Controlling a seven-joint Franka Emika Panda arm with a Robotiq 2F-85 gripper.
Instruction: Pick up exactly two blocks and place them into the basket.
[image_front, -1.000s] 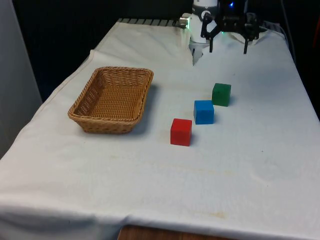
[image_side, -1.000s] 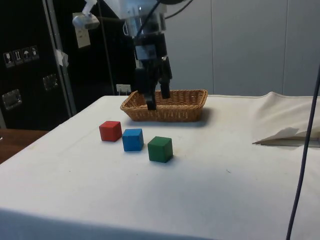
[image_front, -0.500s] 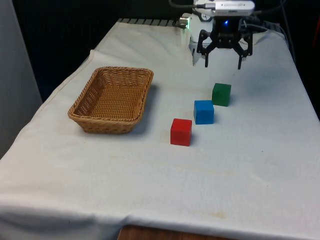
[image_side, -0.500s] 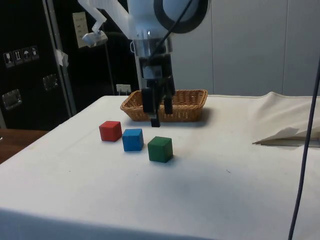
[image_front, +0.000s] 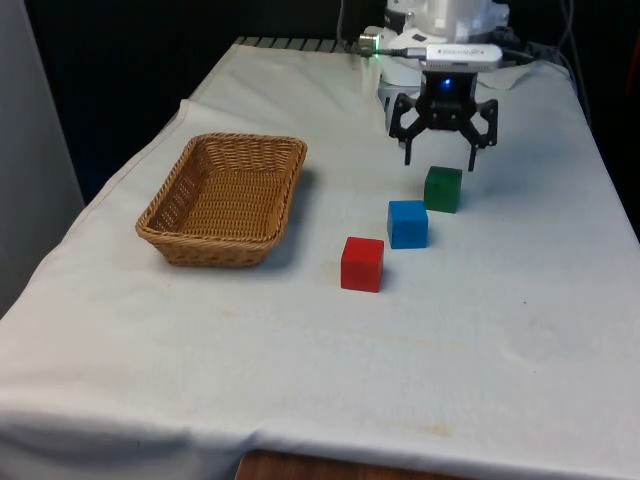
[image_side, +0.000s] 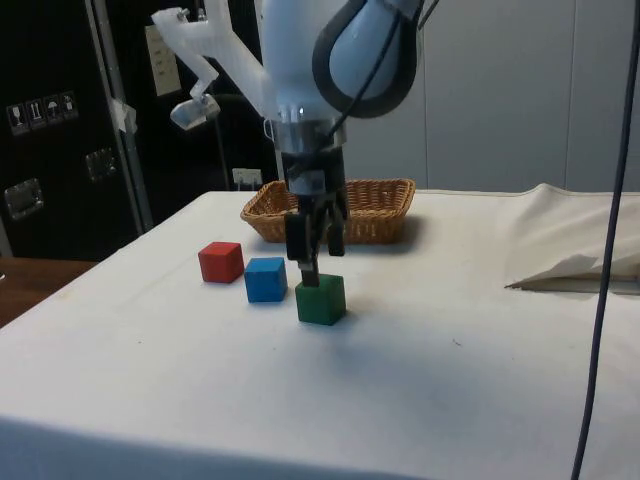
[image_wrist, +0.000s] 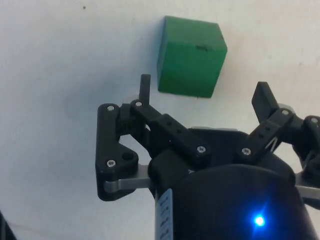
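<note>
A green block (image_front: 442, 188) (image_side: 321, 298) (image_wrist: 190, 55) rests on the white cloth, with a blue block (image_front: 407, 223) (image_side: 266, 279) and a red block (image_front: 362, 263) (image_side: 221, 262) in a diagonal row beside it. My gripper (image_front: 438, 160) (image_side: 314, 270) (image_wrist: 204, 93) hangs open just above and slightly behind the green block, its fingers (image_wrist: 145, 88) spread wider than the block and touching nothing. The wicker basket (image_front: 226, 198) (image_side: 331, 210) stands on the front view's left, with nothing visible inside it.
A fold of crumpled white cloth (image_side: 575, 272) lies on the table at the side view's right. A dark cable (image_side: 600, 300) hangs down along that same edge. Open cloth stretches between the blocks and the table's near edge.
My gripper has come almost straight down from higher up to just above the green block, staying open. The blocks and basket have not moved.
</note>
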